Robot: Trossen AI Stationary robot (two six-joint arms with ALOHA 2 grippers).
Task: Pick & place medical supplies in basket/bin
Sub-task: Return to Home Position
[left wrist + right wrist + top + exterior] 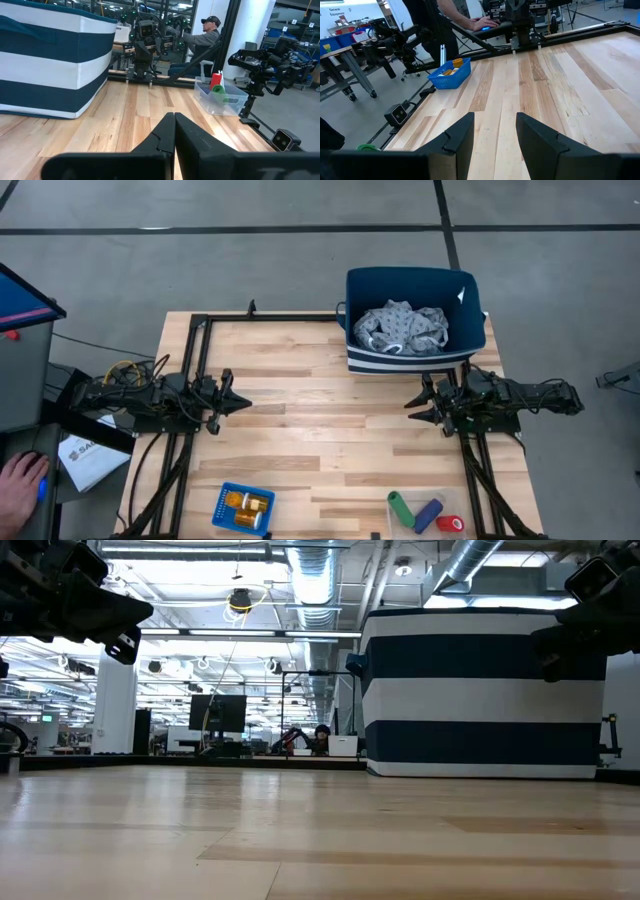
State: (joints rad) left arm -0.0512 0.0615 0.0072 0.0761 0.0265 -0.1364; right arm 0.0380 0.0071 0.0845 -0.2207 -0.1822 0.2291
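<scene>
The navy bin with white stripes (415, 356) stands at the table's far right, and the grey patterned garment (404, 328) lies bunched inside it. The small blue perforated basket (243, 508) sits at the near edge with the orange pill bottles (250, 504) in it. The clear tray (425, 513) at the near right holds the green (401, 508), dark blue (429, 514) and red (450, 523) cylinders. My left gripper (240, 402) hovers shut over the table's left side. My right gripper (415, 405) hovers open just near of the bin. Neither touches anything.
Bare wood lies between the two grippers at the table's middle. A black frame rail (270, 316) runs along the far and side edges. A person's hand (22, 480) rests beyond the table's left edge, and people sit at stations beyond the table (210, 30).
</scene>
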